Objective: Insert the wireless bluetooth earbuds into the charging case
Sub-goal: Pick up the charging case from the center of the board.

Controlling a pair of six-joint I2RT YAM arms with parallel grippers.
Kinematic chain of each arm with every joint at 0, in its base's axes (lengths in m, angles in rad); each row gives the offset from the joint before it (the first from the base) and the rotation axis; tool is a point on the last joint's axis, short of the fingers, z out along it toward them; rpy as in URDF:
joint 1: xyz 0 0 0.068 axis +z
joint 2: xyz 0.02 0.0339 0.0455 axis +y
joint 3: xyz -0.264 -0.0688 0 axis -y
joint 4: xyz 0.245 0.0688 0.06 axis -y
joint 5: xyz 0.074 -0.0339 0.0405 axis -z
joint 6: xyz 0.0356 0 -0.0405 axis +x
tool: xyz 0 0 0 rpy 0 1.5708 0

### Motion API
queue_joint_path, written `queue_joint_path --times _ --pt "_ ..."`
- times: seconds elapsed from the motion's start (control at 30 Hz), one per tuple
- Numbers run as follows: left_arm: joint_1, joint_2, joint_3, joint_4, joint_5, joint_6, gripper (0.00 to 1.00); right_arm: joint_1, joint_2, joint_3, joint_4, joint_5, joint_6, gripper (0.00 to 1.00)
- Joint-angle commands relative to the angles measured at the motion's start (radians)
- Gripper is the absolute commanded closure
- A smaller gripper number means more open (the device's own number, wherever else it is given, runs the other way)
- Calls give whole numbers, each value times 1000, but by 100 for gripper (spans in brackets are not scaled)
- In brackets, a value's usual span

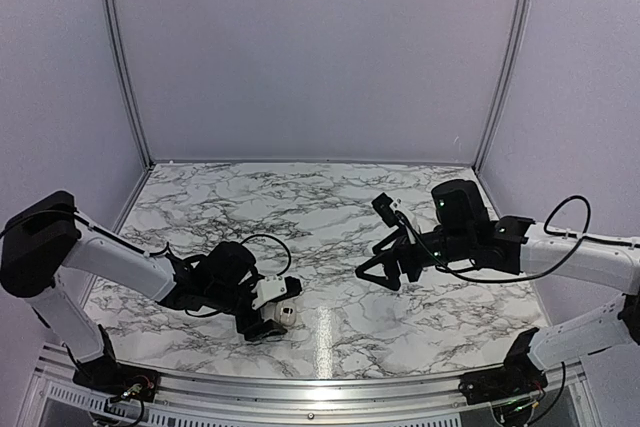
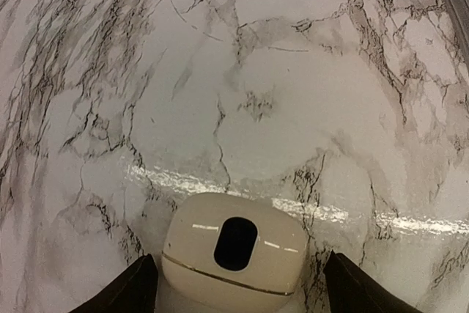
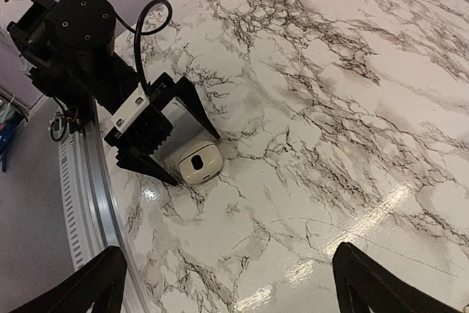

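The cream-white charging case (image 1: pixel 287 314) lies on the marble table with its lid shut, a dark oval on its top face and a thin seam round it. My left gripper (image 1: pixel 280 317) is open, one finger on each side of the case with gaps between. In the left wrist view the case (image 2: pixel 234 251) sits between the black fingertips (image 2: pixel 135 287). My right gripper (image 1: pixel 378 277) is open and empty, held above the table right of centre. Its wrist view shows the case (image 3: pixel 200 164) and the left gripper (image 3: pixel 196 159). No earbuds show in any view.
An aluminium rail (image 1: pixel 300 387) runs along the table's near edge, close in front of the left gripper, and also shows in the right wrist view (image 3: pixel 80 181). Purple walls (image 1: pixel 320 47) enclose the marble table (image 1: pixel 330 207) at the back and sides.
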Motion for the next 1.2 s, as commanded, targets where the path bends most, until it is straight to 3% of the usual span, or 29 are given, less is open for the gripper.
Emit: queue_joint_path --times 0.0,0.37,0.57,0.77,1.17 --pt "5 59 28 25 79 41 18 -43 -6 -6 11 -74 23 1" --pt "5 79 20 34 72 47 29 -138 -8 -41 46 -231 72 3" --pt "5 48 -16 34 23 49 24 -141 30 -37 51 -286 73 4" --pt "5 68 -19 38 29 39 26 -141 58 -29 46 -301 66 4" --pt "-4 9 -20 42 -11 31 45 -140 168 -25 89 -333 79 6"
